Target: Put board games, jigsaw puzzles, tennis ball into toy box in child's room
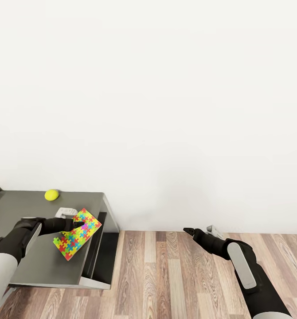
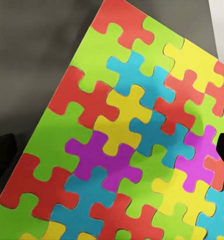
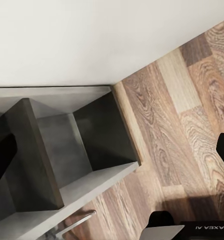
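Clearly the left gripper (image 1: 80, 224) has its jaws wide open above the jigsaw puzzle (image 1: 77, 239) on the table (image 1: 15, 208), so it should grip it and carry it level toward the toy box, while the right gripper (image 1: 189, 231) hangs idle, jaws apart.

One jigsaw puzzle (image 1: 77, 234), one tennis ball (image 1: 51, 194), one table (image 1: 15, 208), two pincers

Only readable bit I can spot is "GALAXEA AI" in white, upside down, on a dark robot part (image 3: 208, 229) in the right wrist view. Nothing else has lettering.
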You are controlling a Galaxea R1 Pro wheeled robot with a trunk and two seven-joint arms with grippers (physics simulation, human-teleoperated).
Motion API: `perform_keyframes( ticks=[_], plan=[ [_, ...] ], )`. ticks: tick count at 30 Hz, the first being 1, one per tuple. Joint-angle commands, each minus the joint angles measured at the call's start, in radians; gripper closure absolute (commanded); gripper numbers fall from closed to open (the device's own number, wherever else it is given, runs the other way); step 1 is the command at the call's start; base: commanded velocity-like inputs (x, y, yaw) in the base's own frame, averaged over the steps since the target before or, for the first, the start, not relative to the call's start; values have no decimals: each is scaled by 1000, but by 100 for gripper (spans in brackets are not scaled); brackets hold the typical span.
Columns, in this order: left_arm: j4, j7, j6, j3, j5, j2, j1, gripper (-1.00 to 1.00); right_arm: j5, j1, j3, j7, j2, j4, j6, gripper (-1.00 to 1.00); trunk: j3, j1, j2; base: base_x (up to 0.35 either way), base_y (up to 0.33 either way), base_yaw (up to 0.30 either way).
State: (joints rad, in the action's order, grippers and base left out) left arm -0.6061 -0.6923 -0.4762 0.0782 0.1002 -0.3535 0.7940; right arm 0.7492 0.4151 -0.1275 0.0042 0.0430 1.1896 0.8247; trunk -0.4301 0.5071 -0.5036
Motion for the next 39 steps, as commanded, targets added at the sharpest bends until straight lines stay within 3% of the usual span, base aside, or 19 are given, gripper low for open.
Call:
perform_keyframes(
  ticks=[1, 39],
  plan=[
    [-1, -9, -5, 6, 10, 1, 1, -100, 1, 1, -1, 0, 0, 1, 5, -100, -1, 0, -1, 0, 0, 0],
    [-9, -21, -6, 7, 10, -3, 1, -100, 1, 1, -1, 1, 1, 1, 5, -100, -1, 0, -1, 0, -25, 0]
  ],
)
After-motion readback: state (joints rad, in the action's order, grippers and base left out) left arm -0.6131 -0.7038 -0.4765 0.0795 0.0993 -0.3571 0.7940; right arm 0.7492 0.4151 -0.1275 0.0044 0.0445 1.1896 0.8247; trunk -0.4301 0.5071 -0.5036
